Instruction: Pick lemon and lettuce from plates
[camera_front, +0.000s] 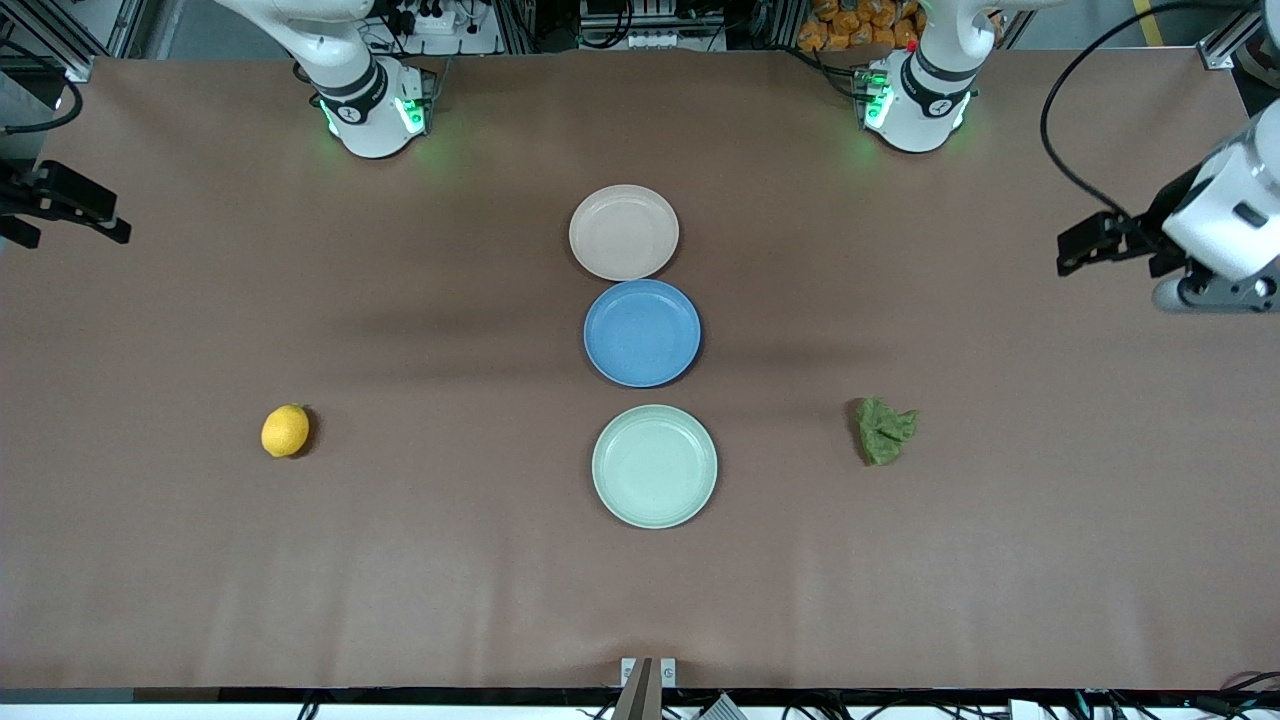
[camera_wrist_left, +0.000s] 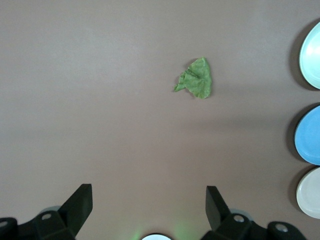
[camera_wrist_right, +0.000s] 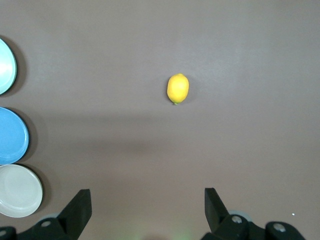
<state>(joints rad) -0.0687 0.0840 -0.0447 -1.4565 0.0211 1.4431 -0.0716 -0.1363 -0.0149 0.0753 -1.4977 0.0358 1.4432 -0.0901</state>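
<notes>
The lemon (camera_front: 285, 431) lies on the bare table toward the right arm's end, beside the mint green plate (camera_front: 654, 466); it also shows in the right wrist view (camera_wrist_right: 178, 88). The lettuce (camera_front: 884, 431) lies on the table toward the left arm's end and shows in the left wrist view (camera_wrist_left: 196, 79). The beige-pink plate (camera_front: 624, 232) and the mint plate are both empty. My left gripper (camera_front: 1068, 252) (camera_wrist_left: 149, 192) is open and empty, up over the table's left-arm end. My right gripper (camera_front: 70, 215) (camera_wrist_right: 148, 195) is open and empty over the right-arm end.
An empty blue plate (camera_front: 642, 333) sits between the beige-pink and mint plates in a row down the table's middle. The brown table (camera_front: 400, 560) is bare around the lemon and the lettuce. The arm bases stand farthest from the front camera.
</notes>
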